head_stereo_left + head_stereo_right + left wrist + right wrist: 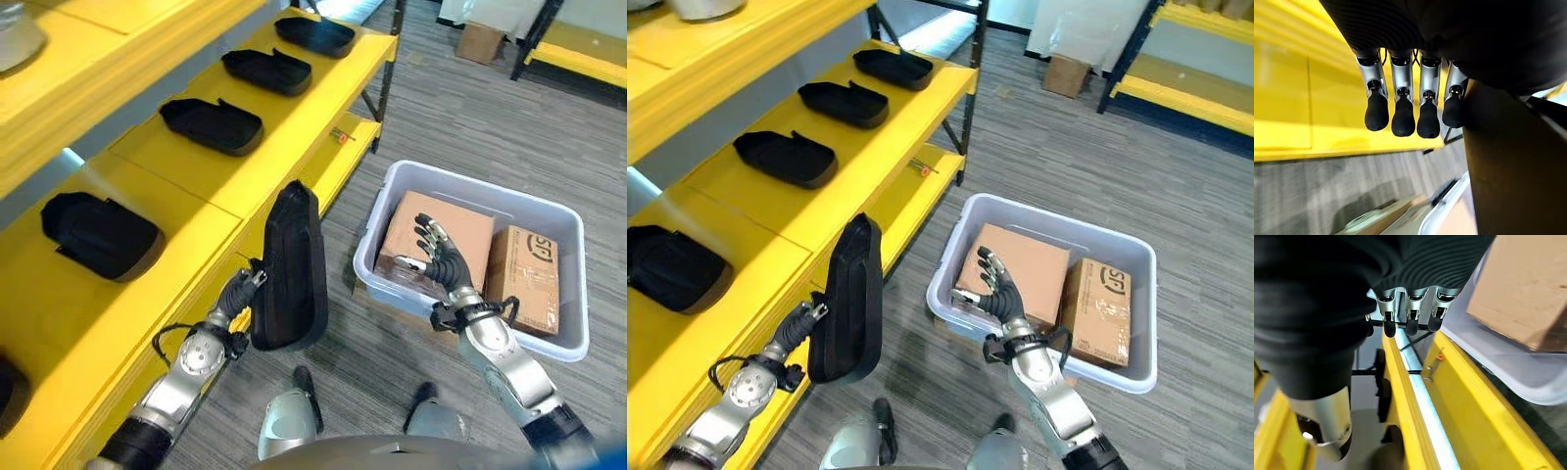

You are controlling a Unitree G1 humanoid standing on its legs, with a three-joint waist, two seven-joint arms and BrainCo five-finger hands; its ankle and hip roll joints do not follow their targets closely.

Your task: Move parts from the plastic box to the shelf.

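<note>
Beside the yellow shelf (186,186), the left hand (238,291) pinches a long black part (291,269) upright by its left side edge; gripped at one side, it could tip or swing loose. Right hand (443,262) hovers spread, empty, over the plastic box (549,215)

Bright, even indoor light falls from above. The yellow shelf (294,147) shows a pale sheen, strongest on its near part. The black part (291,269) carries a soft highlight along 1 edge. The box (470,187) casts a faint shadow on the floor (460,117).
</note>
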